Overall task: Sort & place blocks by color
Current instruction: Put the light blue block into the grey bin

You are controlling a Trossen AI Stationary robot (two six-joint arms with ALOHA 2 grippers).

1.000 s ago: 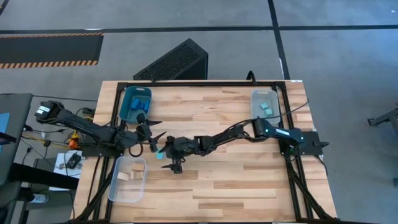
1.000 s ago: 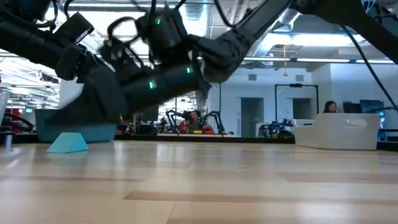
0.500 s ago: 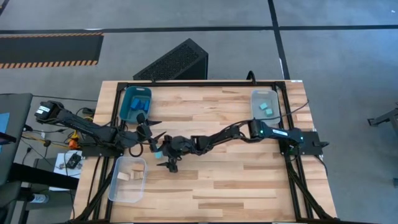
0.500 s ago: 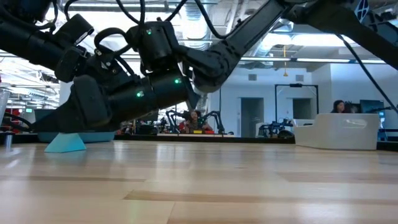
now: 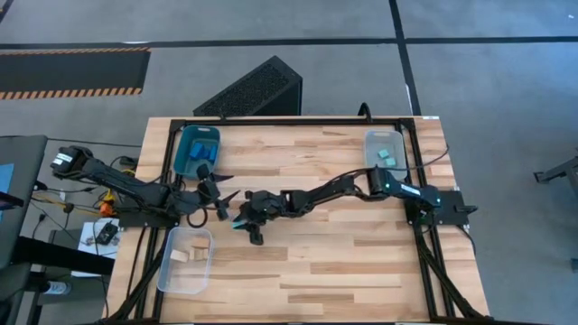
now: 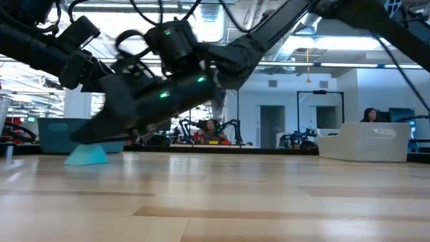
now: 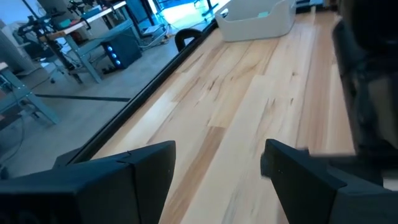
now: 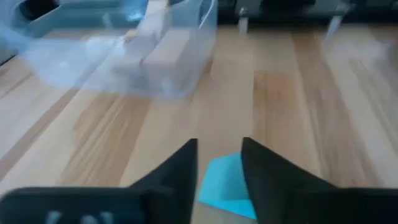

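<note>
A light turquoise block [image 8: 225, 185] lies on the table left of centre, also visible as the block [image 5: 237, 226] in the high view. My right gripper [image 8: 220, 163] reaches in from the right and is closing on it. My left gripper [image 7: 214, 165] hovers open just to the left of it [image 5: 217, 194], holding nothing. A blue tray [image 5: 197, 149] at the far left holds dark blue blocks. A whitish-grey tray [image 5: 384, 152] at the far right holds turquoise blocks. A clear tray [image 5: 185, 262] at the near left holds pale wooden blocks. My right gripper is closing to pinch the turquoise block by two opposite sides [image 8: 208, 180] between its two fingers. The fingers slant down at it from the table's right side. The block's underside [image 6: 86, 161] rests on the table.
A black frame [image 5: 298, 120] runs round the tabletop. A dark slatted box [image 5: 253, 88] stands on the floor beyond the far edge. My two arms nearly meet left of centre. Bare wood [image 5: 361, 262] lies to the near right.
My right gripper has sunk toward the turquoise block and its fingers have closed in on it from wide apart. The block has shifted a little along the table and turned slightly. My left arm has kept still.
</note>
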